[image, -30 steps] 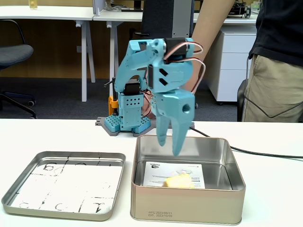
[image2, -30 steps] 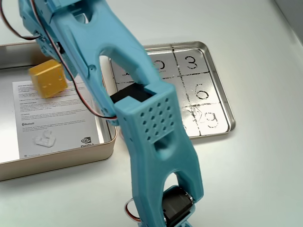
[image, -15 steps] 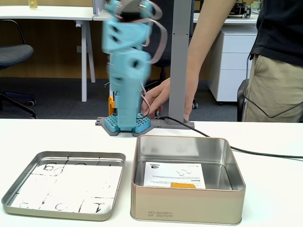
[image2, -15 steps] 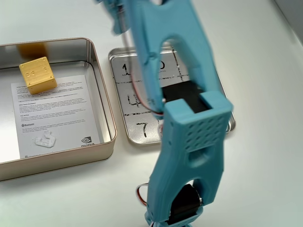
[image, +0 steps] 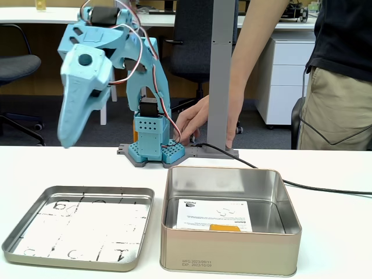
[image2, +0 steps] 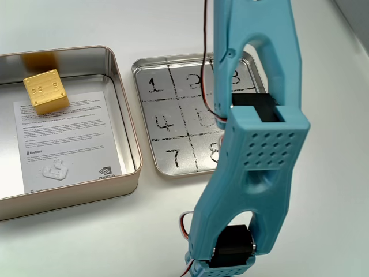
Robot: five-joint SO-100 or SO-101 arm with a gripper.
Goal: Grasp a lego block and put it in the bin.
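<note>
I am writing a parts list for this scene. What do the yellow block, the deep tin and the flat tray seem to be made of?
The lego block looks like matte mustard plastic, with moulded round marks on top. The bin looks like thin brushed metal: its walls reflect the block, and a paper label lies on its floor. The shallow tray seems to be the same silvery metal, with black digits drawn on it.

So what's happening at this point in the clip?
The lego block already lies inside the bin, on the paper label at its bottom. The blue arm's end effector hangs in the air above the shallow tray with the scribbled numbers, holding nothing; whether it is open or shut is hard to tell. Behind the table stands a person, one hand near the arm's base.
</note>
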